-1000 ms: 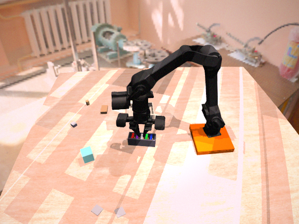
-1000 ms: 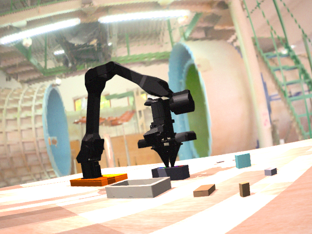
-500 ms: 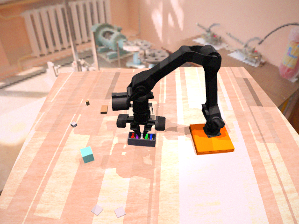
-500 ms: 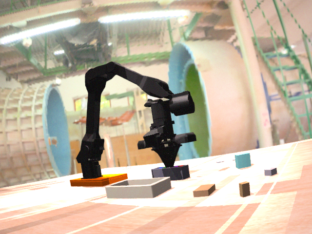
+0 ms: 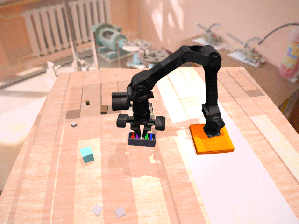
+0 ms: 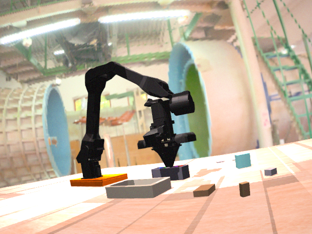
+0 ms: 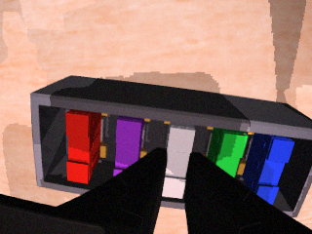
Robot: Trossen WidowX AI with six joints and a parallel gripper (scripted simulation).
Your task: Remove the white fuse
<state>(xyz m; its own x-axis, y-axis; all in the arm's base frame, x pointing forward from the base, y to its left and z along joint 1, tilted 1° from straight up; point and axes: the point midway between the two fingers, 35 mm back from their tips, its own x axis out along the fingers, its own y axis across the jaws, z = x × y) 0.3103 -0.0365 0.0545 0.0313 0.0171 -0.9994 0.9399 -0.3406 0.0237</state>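
The dark grey fuse block (image 5: 141,142) (image 6: 176,173) (image 7: 163,99) stands on the table and holds a row of fuses: red (image 7: 84,144), purple (image 7: 128,144), white (image 7: 178,156), green (image 7: 229,150) and blue (image 7: 273,163). My gripper (image 7: 175,162) (image 5: 141,134) (image 6: 168,165) points straight down into the block and is shut on the white fuse, which sits in its middle slot. The fingertips pass between the purple and green fuses. The grey tray (image 6: 138,188) lies in front of the block in the exterior view; in the top view the arm mostly hides it.
An orange base plate (image 5: 212,143) (image 6: 98,180) carries the arm. A cyan cube (image 5: 87,154) (image 6: 242,160), a small grey block (image 5: 73,124) (image 6: 270,171), two brown blocks (image 6: 204,190) (image 6: 244,188) and two flat grey tiles (image 5: 96,209) (image 5: 119,212) lie scattered on the table.
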